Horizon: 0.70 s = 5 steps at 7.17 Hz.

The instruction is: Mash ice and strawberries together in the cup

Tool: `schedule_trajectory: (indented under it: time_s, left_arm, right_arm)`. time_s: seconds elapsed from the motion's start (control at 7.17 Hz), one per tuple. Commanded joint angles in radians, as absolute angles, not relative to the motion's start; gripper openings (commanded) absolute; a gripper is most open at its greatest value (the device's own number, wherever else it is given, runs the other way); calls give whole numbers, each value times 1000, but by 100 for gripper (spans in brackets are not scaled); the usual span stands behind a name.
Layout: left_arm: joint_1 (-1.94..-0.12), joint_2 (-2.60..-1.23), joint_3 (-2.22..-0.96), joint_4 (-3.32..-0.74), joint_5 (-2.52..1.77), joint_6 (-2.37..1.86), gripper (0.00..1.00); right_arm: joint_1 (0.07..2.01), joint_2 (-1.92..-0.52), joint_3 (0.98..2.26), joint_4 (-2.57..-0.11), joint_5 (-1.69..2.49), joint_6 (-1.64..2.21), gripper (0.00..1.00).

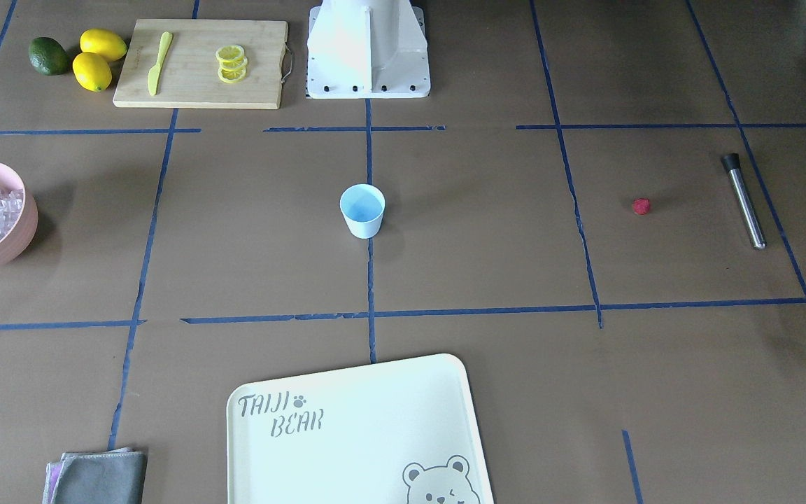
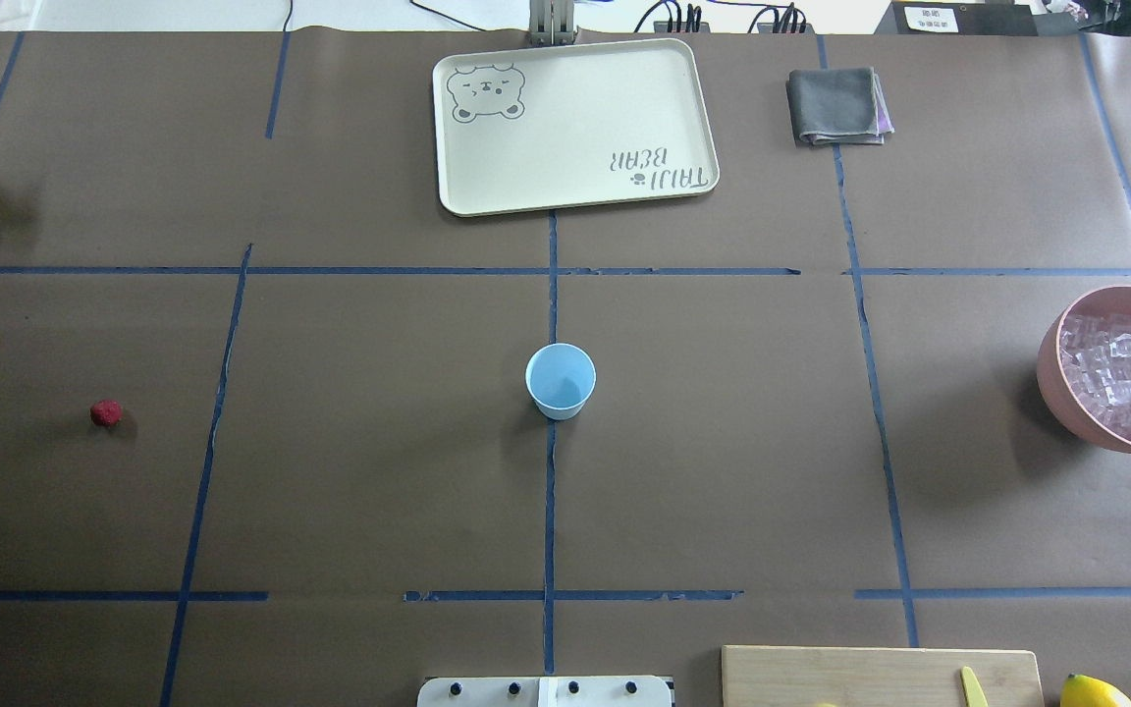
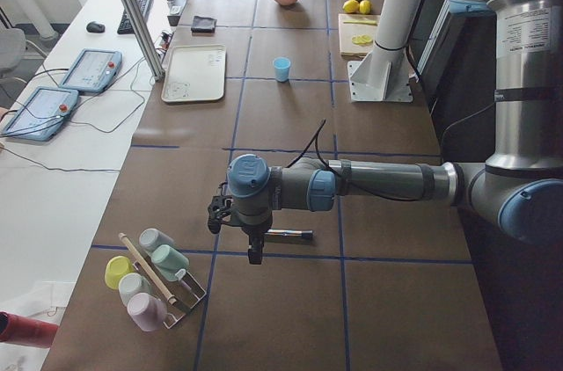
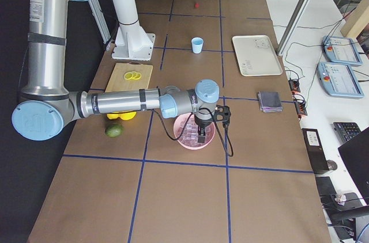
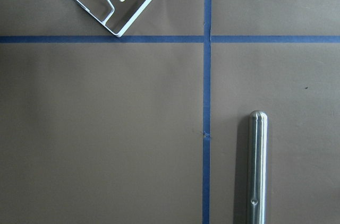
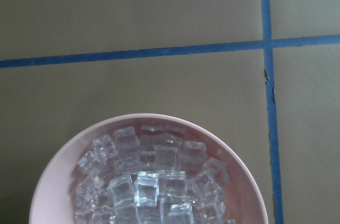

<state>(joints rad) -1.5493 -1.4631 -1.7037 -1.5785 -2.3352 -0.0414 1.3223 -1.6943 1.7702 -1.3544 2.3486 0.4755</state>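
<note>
1. Glassy ice [image 6: 154,181] fills the pink bowl [image 6: 61,173] straight beneath my right pincer [image 4: 200,135], so that arm is the nearer one.
2. Cup [image 2: 561,381] stands upright and empty at the table's middle, well apart from the bowl.
3. Strawberry [image 2: 106,412] lies on my left side, near the steel muddler [image 1: 744,203], whose long axis runs alongside a tape line below my left pincer [image 3: 253,252].
4. Whether either pincer is apart or together, I cannot tell.
5. Tray [image 2: 575,147] reads "TAIJI BEAR".
</note>
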Motion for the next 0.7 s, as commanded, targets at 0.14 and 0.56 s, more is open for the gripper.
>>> schedule_trajectory:
  time_s: [0.14,0.56]
  left_arm:
    - [-1549,-1463,-1709,-1578,-2333,-43,100]
    - [-1548,-1439,-1712,-1580,-2339,-41,100]
  right_arm:
    - [1238,-1736,1776,-1252,2345,697,98]
    - [1139,-1775,1796,-1097,2323,917,98]
